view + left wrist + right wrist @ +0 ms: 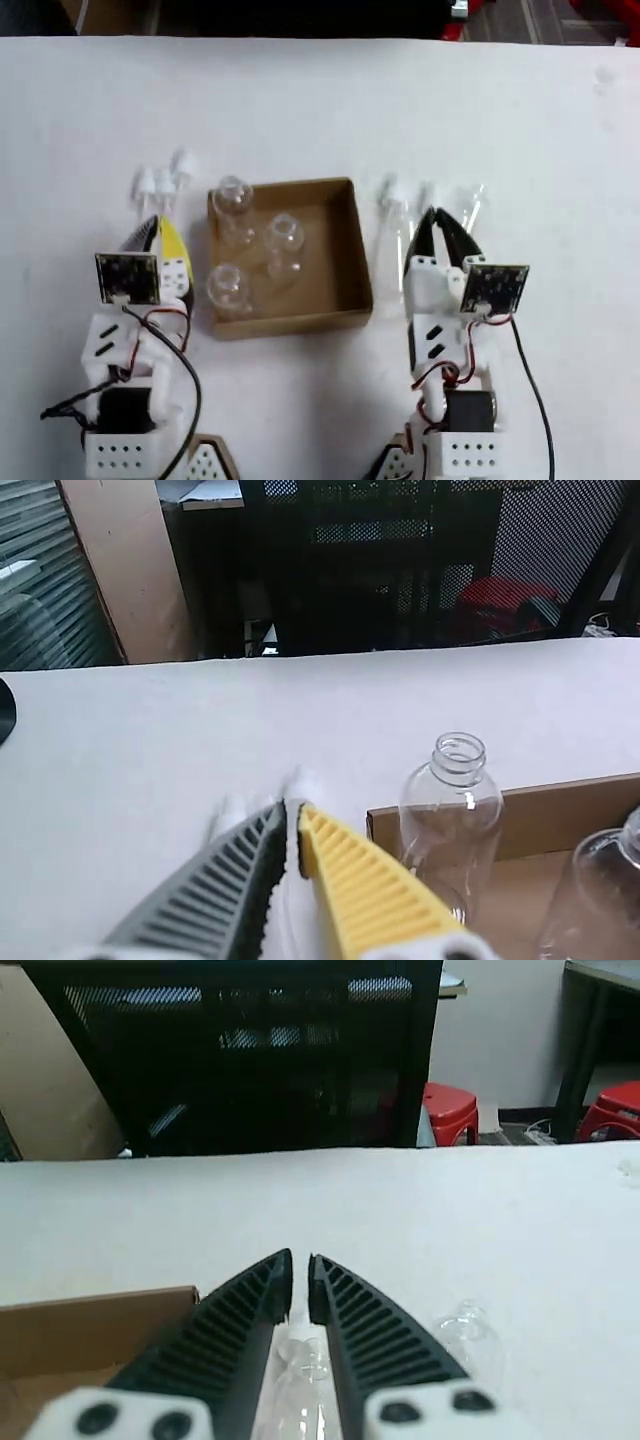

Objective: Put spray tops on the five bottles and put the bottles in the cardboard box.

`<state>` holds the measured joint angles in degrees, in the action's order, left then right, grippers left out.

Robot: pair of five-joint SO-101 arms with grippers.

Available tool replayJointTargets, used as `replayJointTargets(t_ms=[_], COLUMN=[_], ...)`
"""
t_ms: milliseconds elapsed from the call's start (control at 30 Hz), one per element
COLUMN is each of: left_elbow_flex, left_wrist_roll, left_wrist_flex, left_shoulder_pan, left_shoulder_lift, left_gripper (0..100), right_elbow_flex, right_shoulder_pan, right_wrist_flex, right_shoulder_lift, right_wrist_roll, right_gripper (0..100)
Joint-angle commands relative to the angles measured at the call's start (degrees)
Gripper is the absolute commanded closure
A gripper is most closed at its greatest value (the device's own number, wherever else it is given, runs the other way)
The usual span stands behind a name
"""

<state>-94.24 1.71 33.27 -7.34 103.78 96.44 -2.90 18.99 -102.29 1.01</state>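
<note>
The cardboard box (355, 250) sits mid-table with three clear, uncapped bottles (283, 235) standing in it. White spray tops (162, 180) lie just left of the box. My left gripper (157, 222), one finger grey and one yellow, is shut just short of them, holding nothing. Its own view shows the gripper (290, 815) with the tops (235, 815) beyond it and an open-necked bottle (450, 810) in the box (560, 815). Right of the box, clear bottles (392, 215) lie on the table. My black right gripper (433, 213) is shut above them (300, 1265), one bottle (465, 1325) beside it.
The white table (320, 100) stretches bare beyond the box to its far edge. Both arm bases stand at the near edge. Dark chairs and red stools are in the room behind the table.
</note>
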Motion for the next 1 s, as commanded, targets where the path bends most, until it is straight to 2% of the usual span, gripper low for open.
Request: replayJointTargets(t_ms=[0, 333, 467, 967], left_elbow_flex=[0.4, 0.4, 0.4, 0.4], left_wrist_roll=[0.8, 0.9, 0.9, 1.0], left_wrist_flex=[-0.4, -0.4, -0.4, -0.4], left_shoulder_pan=[1.0, 0.9, 0.9, 0.9], left_shoulder_lift=[1.0, 1.0, 1.0, 1.0], left_gripper=[98, 98, 98, 97], right_elbow_flex=[-1.8, -11.5, -15.8, -51.5], right_shoulder_pan=[0.6, 7.1, 8.3, 14.1], right_wrist_flex=[-3.6, -3.6, -3.9, -3.5], right_shoulder_lift=[0.1, 0.4, 5.1, 58.0], right_wrist_roll=[0.7, 0.6, 0.6, 0.6], right_gripper=[98.2, 98.2, 98.2, 98.1])
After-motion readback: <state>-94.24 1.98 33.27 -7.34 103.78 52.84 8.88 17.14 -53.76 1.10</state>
